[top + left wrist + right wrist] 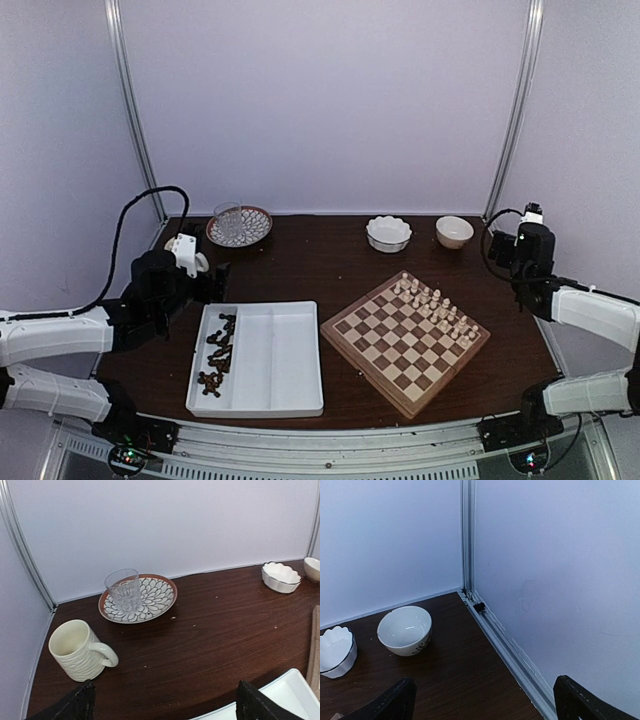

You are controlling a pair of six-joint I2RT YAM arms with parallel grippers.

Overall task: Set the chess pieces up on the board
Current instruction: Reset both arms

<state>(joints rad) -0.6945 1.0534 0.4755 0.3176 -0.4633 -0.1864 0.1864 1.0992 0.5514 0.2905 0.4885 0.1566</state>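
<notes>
1. On the worktop (300, 265), the board (385, 350) sits right of centre, beside the white tray (280, 365).
2. Our left gripper (167, 705) and right gripper (487, 702) hover at the edges, jaws spread, holding nothing.
3. Cream chess pieces (435, 305) fill the board's far-right rows; dark pieces (218, 355) lie in the tray's left compartment.
4. We judge the dark ones come next, which calls for a fine pinch on one.

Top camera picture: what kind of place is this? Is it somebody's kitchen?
Probably a robot test booth, not a kitchen. Plain white walls on metal posts box in the table, and the left arm and right arm sit at its near edge.
</notes>
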